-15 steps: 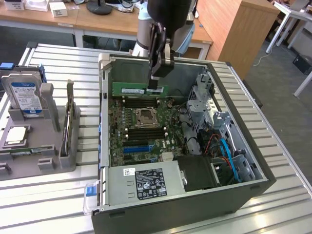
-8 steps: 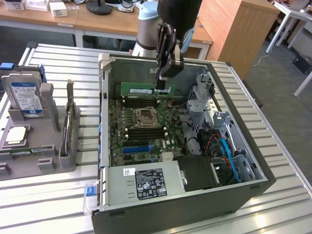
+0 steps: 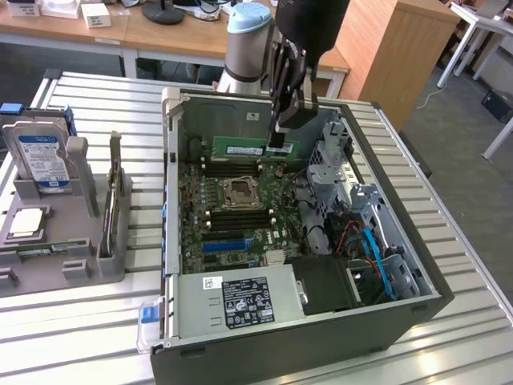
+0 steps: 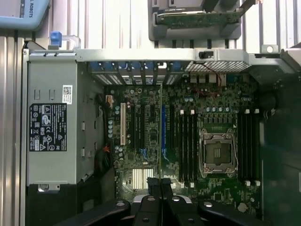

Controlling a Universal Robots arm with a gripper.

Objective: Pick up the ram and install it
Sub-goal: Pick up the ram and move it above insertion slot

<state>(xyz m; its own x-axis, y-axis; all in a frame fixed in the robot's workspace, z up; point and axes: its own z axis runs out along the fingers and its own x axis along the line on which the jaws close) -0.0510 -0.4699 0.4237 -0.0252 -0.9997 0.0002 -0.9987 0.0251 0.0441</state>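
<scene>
Green ram [image 3: 248, 148] pinched in nearly shut claw [image 3: 281, 144], long axis 9-to-3 o'clock, parallel to memory slots [image 3: 218, 170] just toward 6 o'clock.

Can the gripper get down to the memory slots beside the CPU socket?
Probably yes: the case lies open, and nothing covers the memory slots below the gripper holding the ram.
</scene>
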